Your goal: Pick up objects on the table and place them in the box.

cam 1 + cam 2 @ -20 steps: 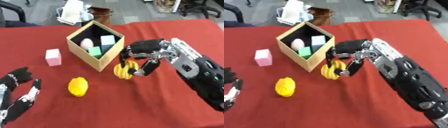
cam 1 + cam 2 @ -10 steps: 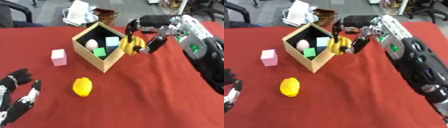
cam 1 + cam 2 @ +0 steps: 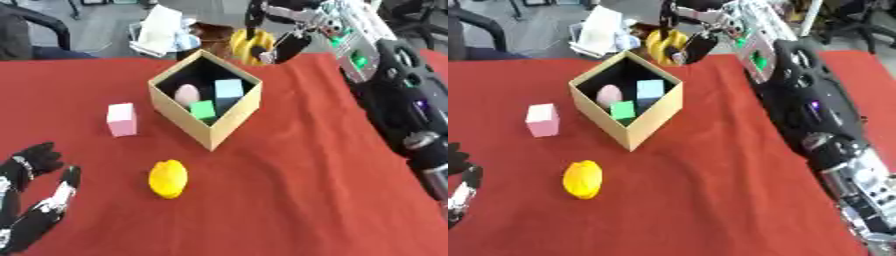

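Note:
My right hand (image 3: 278,26) is raised above the right corner of the cardboard box (image 3: 229,123), its fingers curled round a yellow pumpkin-shaped toy (image 3: 242,46). Inside the box lie a pink egg shape (image 3: 186,93), a light blue block (image 3: 229,89) and a green block (image 3: 203,108). On the red table to the box's left stands a pink block (image 3: 121,119). A yellow lemon-like fruit (image 3: 167,178) lies in front of the box. My left hand (image 3: 33,199) is held open at the lower left corner.
Past the table's far edge lie a white bag and a brown object (image 3: 163,31). A dark chair (image 3: 35,30) stands at the upper left. My right arm (image 3: 395,95) runs down the right side of the table.
My right hand has carried the pumpkin-shaped toy up and away, from beside the box's right wall to above its right corner. The camera has shifted too.

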You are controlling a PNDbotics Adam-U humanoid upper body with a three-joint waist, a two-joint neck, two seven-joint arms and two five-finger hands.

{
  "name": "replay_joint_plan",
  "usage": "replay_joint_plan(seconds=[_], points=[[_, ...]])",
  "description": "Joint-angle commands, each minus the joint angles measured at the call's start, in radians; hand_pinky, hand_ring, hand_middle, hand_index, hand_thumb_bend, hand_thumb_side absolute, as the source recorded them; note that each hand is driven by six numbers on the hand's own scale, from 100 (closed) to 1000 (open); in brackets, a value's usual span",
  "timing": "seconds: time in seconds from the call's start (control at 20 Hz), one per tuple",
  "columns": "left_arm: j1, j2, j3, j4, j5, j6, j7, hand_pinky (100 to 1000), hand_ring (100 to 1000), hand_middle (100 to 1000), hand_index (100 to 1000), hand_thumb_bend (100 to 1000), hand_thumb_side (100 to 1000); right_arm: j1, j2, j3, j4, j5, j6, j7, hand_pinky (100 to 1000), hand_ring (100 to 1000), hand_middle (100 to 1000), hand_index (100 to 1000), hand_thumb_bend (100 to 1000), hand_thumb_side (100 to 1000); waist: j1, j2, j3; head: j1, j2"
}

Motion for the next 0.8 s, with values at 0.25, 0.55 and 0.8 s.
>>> replay_joint_plan(seconds=[0.25,0.55,0.8], points=[[-0.014,0.003,-0.007,-0.020,0.006,-0.002,-0.009,753,658,636,807,387,433,-0.044,0.080,-0.052,0.177,0.119,-0.018,-0.115,805,744,742,532,118,100,0.016,-0.006,0.009,-0.020,-0.015],[-0.013,0.001,-0.006,-0.021,0.007,-0.001,-0.010,753,658,636,807,387,433,-0.056,0.108,-0.071,0.286,0.223,-0.084,-0.218,813,757,788,874,271,171,0.020,-0.008,0.006,-0.020,-0.016],[-0.011,0.002,-0.005,-0.020,0.007,-0.002,-0.010,753,658,636,807,388,434,-0.059,0.099,-0.071,0.272,0.294,-0.117,-0.304,821,763,816,924,351,278,0.019,-0.010,-0.001,-0.014,-0.015]])
